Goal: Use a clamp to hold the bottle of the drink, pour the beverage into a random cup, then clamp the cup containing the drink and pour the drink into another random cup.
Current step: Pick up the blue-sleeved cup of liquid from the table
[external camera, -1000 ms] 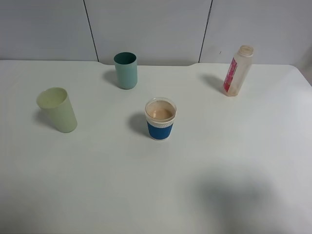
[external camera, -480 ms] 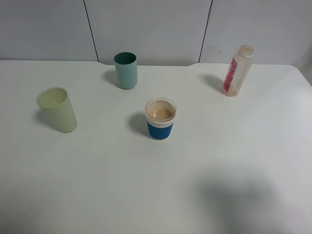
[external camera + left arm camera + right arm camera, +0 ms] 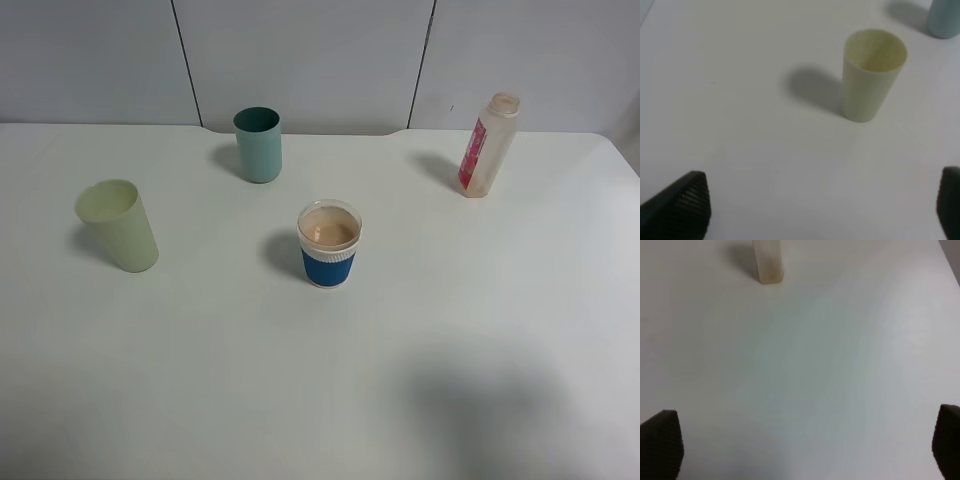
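Since nothing on the table (image 3: 300, 400) has shifted over the last second, the change lies in the task's stage, not in any object. The bottle (image 3: 488, 145) stands upright at the far right and looks nearly drained. The blue-sleeved cup (image 3: 329, 244) near the middle holds a tan drink. The first pour therefore seems done, and that cup is what must be clamped next.

The high view shows neither arm, only the bottle, the blue-sleeved cup, the pale green cup (image 3: 117, 225) at the left and the teal cup (image 3: 258, 144) behind. The wrist views supply the rest. The left hand (image 3: 815, 210) has its fingers spread wide and hangs empty above the table, near the pale green cup. The right hand (image 3: 802, 445) is likewise spread and empty, well apart from the bottle. Neither wrist view shows the filled cup.
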